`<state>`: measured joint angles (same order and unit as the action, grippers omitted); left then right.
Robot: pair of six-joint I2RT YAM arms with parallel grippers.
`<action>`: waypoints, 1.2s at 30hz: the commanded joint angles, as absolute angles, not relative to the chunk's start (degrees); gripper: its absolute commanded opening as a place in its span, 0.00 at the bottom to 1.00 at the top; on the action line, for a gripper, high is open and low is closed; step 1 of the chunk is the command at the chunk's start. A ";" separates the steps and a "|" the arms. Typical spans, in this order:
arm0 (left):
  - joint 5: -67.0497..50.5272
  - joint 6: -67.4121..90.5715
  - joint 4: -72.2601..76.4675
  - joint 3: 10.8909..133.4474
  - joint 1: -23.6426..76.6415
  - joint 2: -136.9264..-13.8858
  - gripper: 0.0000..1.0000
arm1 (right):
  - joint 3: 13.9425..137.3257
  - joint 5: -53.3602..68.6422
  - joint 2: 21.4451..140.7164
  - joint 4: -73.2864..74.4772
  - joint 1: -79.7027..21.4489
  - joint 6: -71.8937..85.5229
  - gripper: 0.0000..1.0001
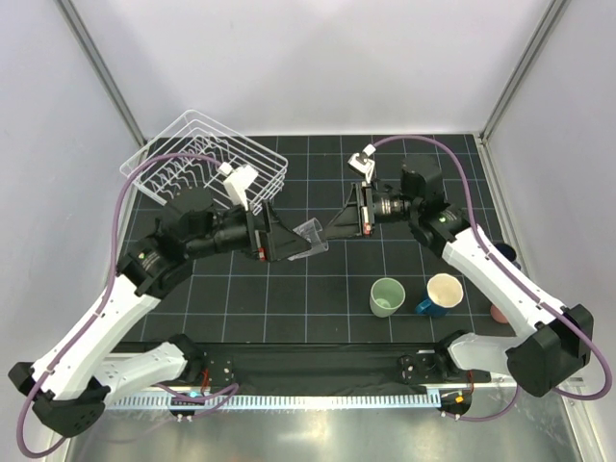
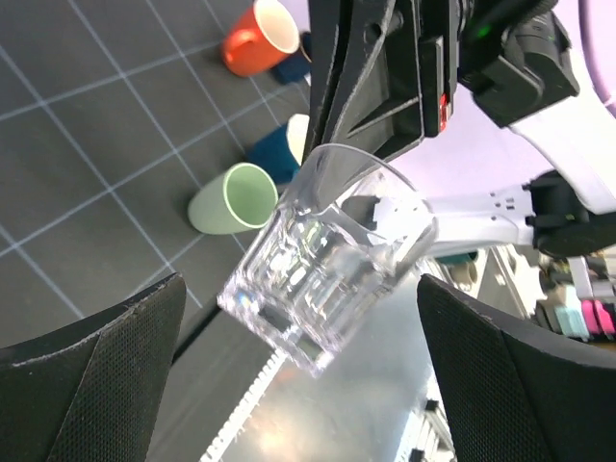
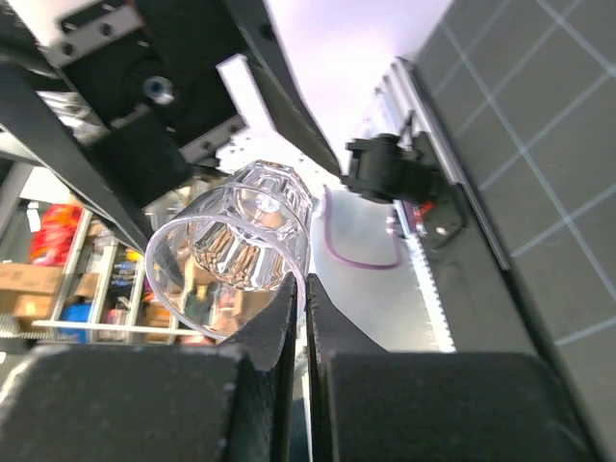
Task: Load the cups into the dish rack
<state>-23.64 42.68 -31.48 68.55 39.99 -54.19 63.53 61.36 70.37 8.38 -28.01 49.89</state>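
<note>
Dish rack point(image 1: 164, 173) of white wire stands at the far left corner of the black gridded mat point(image 1: 318, 308), open side up and askew to the grid lines. Left arm point(image 1: 106, 318) and right arm point(image 1: 491, 269) both reach inward over the mat's middle, fingers pointing at each other; the left wrist hangs just in front of the rack. At the mat's near edge, right of centre, a dark blue mug point(image 1: 441, 295) and a pale green cup point(image 1: 387, 296) stand upright just beside each other. A pink cup point(image 1: 498, 313) peeks out by the right arm at the right edge. Between the arms, off the mat, hangs the clear glass point(image 1: 310, 237), lying on its side. Its long axis runs arm to arm, mouth toward the right arm, base toward the left. Right gripper point(image 3: 300, 294) is clenched on the glass's rim wall. Left gripper point(image 1: 294, 241) is spread wide, fingers flanking the base without touching.
</note>
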 commanded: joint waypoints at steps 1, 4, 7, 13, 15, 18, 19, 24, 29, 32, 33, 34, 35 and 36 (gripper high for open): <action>-30.14 43.50 -26.20 69.34 39.81 -55.89 0.98 | 62.40 65.48 68.82 -6.39 -27.77 59.83 0.04; -30.32 44.65 -24.79 69.52 39.81 -56.16 0.72 | 63.98 64.96 69.34 -5.37 -27.86 59.42 0.04; -29.88 45.96 -24.78 70.57 39.81 -56.86 0.21 | 66.79 63.73 70.22 -4.14 -27.69 59.15 0.04; -12.95 48.95 -37.50 76.97 39.81 -57.74 0.00 | 81.54 47.93 74.17 33.72 -21.28 45.72 0.90; -5.83 50.01 -45.31 78.57 39.81 -59.75 0.00 | 85.86 43.16 76.46 42.32 -17.08 45.09 0.98; 1.21 51.59 -49.30 78.75 39.81 -61.08 0.00 | 92.62 39.11 79.35 50.42 -14.24 44.83 1.00; 2.27 51.24 -49.65 78.49 39.81 -61.69 0.00 | 93.85 38.85 80.06 51.58 -12.41 45.43 1.00; 12.89 51.50 -55.97 80.15 39.38 -65.74 0.00 | 90.53 48.40 83.23 49.75 -1.95 49.93 1.00; 21.52 49.14 -62.12 81.91 38.59 -70.38 0.00 | 80.81 52.99 83.76 36.85 2.37 54.92 1.00; 24.43 44.49 -63.63 85.33 37.97 -72.77 0.00 | 77.88 56.32 84.98 30.08 2.81 56.69 1.00; 24.43 44.47 -63.28 85.34 37.71 -73.12 0.00 | 77.18 56.34 85.25 29.01 2.99 56.95 1.00; 24.43 43.17 -63.11 85.86 37.27 -73.47 0.00 | 76.47 56.42 85.51 27.96 3.16 57.21 1.00; 23.39 42.55 -63.02 85.87 36.05 -73.91 0.00 | 73.51 57.99 85.60 25.25 3.43 60.52 1.00; 22.33 42.10 -62.58 85.96 35.25 -74.61 0.00 | 72.08 58.96 85.78 19.92 3.78 62.12 1.00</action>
